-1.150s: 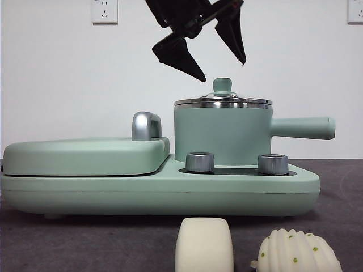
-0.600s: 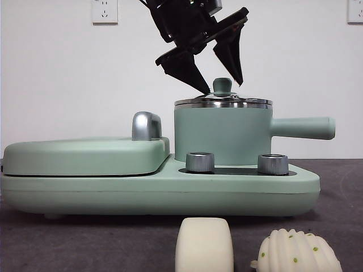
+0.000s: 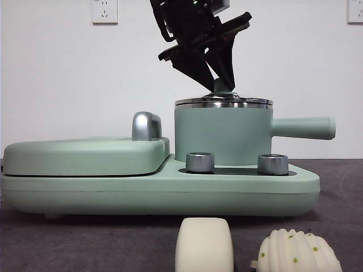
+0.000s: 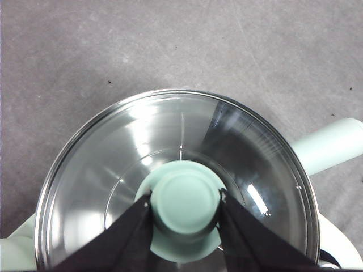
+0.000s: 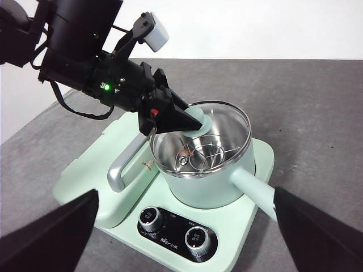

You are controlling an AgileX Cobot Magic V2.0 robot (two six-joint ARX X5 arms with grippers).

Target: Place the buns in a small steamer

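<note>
Left claw (image 4: 184, 207) is clamped on the green knob (image 4: 185, 201) of the mint-green cylindrical steamer pot's (image 3: 221, 136) glass, steel-rimmed lid (image 4: 113, 164), since it's gotta come off. The two cream-white buns (image 3: 204, 245) sit near on the table (image 3: 85, 238); right claw (image 5: 184, 238) waits spread wide.

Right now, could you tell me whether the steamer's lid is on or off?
On: the lid sits level on the small steamer, left gripper around its knob.

A dark grey table (image 3: 85, 243) is carrying everything here. Sitting directly on it is a mint-green cooker base (image 3: 159, 192), stretching nearly across the front view. In front of the base, the two buns are lying on the tabletop just beside each other: the smooth bun (image 3: 204, 245) and the ribbed bun (image 3: 296, 252) with green dots.
</note>
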